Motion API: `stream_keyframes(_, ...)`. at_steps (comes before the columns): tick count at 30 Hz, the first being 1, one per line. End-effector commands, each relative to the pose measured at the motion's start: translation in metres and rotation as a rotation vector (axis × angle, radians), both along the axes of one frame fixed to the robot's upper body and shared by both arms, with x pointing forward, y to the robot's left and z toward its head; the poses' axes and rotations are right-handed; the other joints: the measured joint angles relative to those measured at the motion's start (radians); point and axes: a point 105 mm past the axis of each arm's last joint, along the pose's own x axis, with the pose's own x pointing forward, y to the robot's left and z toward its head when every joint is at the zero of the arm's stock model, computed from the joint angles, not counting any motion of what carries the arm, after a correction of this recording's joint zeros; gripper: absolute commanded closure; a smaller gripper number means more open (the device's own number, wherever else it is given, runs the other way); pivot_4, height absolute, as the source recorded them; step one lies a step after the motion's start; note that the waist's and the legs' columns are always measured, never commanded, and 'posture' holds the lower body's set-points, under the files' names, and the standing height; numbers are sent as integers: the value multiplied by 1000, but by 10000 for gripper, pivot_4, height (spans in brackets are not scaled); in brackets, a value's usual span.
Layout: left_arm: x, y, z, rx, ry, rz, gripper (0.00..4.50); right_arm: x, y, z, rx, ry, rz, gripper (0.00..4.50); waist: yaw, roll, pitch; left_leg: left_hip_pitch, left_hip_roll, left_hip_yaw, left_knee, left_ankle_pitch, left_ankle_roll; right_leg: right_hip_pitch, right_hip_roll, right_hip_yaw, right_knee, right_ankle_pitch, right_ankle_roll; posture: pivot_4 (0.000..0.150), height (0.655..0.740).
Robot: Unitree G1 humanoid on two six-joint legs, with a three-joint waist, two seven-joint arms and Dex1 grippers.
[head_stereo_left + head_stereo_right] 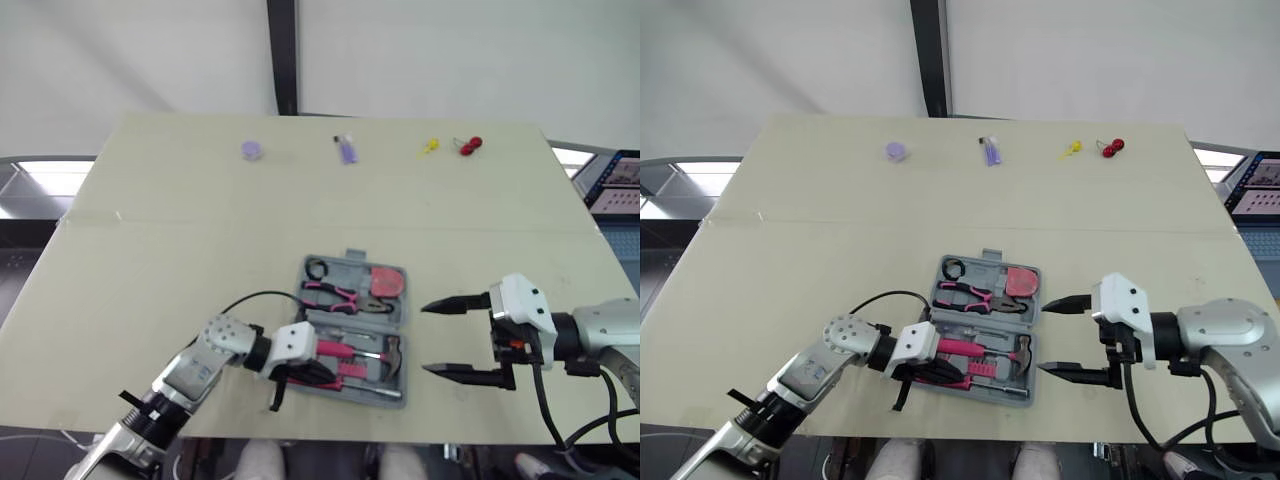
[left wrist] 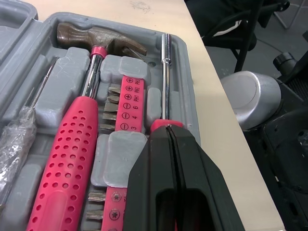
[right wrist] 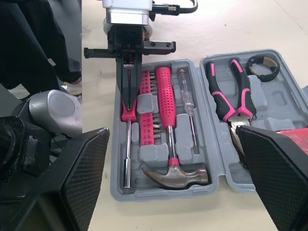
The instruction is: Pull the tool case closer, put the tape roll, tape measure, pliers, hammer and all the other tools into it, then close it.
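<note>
The open tool case (image 3: 217, 179) lies on the worktop (image 1: 200, 230) near the robot's edge. The left pincer (image 2: 168, 139) is closed, tips at the red driver (image 2: 166, 77) handle; its wrist view reads "6" and "4" on the bit strip (image 2: 129, 103) beside the hammer (image 2: 98, 38). The right pincer (image 1: 428, 338) gapes wide, empty, beside the case; its wrist view shows the pliers (image 3: 231, 96) and tape roll (image 3: 263, 67).

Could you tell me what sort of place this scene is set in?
Most likely a robotics lab or test station: a plain pale table before a bare white backdrop, a computer screen at the right edge, and an open tool case laid out on the table.
</note>
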Motion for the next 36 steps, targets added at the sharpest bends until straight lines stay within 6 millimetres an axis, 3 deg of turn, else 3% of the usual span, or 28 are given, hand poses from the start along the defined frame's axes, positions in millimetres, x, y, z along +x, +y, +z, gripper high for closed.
stream_keyframes(1, -5, 3, -16, 71, 0, -29, 44800, -2, -1, 10, -9, -50, 14, 0, 0, 0, 0, 0, 0, 0, 0, 0, 0, 0, 0, 0, 0, 0, 0, 1500, 7400)
stream_keyframes(14, -11, 16, -46, 220, -88, -116, 44800, 0, -5, 10, -21, -59, 0, 0, 1, 1, -7, 4, 0, 0, -1, 0, 0, 4, 0, 0, -1, 0, 0, 1500, 7400)
stream_keyframes(17, -9, 7, -31, 120, -41, -71, 44800, 2, -5, 12, -3, -62, -10, 0, 1, 1, -8, 6, 0, 0, -2, 0, 0, 6, 0, 0, -2, 0, 0, 1500, 7400)
stream_keyframes(20, -1, 1, -2, -5, 11, 6, 44800, 4, -6, 15, 31, -53, -36, 0, -2, 1, -8, 6, 0, 0, -2, 0, 0, 6, 0, 0, -2, 0, 0, 1500, 7400)
stream_keyframes(23, 3, 1, 33, -123, 68, 81, 36215, 14, -16, 13, 69, -36, -118, 0, -3, 1, -7, 5, 0, 0, -2, 0, 0, 5, 0, 0, -1, 0, 0, 1500, 7400)
stream_keyframes(27, 6, 5, 65, -204, 101, 177, 15873, 26, -34, 0, 84, -20, -239, 0, 1, 0, -6, 4, 0, 0, -1, 0, 0, 5, 0, 0, -1, 0, 0, 1500, 7400)
stream_keyframes(30, 28, 33, 78, -229, 74, 366, 279, 38, -48, -13, 124, -30, -368, 0, -4, 1, -6, 4, 0, 0, -2, 0, 0, 5, 0, 0, -1, 0, 0, 1500, 7400)
stream_keyframes(33, 53, 77, 71, -195, 23, 581, 279, 48, -54, -31, 140, -44, -473, 0, -13, 1, -6, 5, 0, 0, -3, 0, 0, 3, 0, 0, -1, 0, 0, 1500, 7400)
stream_keyframes(36, 73, 110, 59, -179, -3, 745, 279, 48, -47, -52, 125, 9, -484, 0, -26, 2, -6, 5, 0, 0, -5, 0, 0, 2, 0, 0, -1, 0, 0, 1500, 7400)
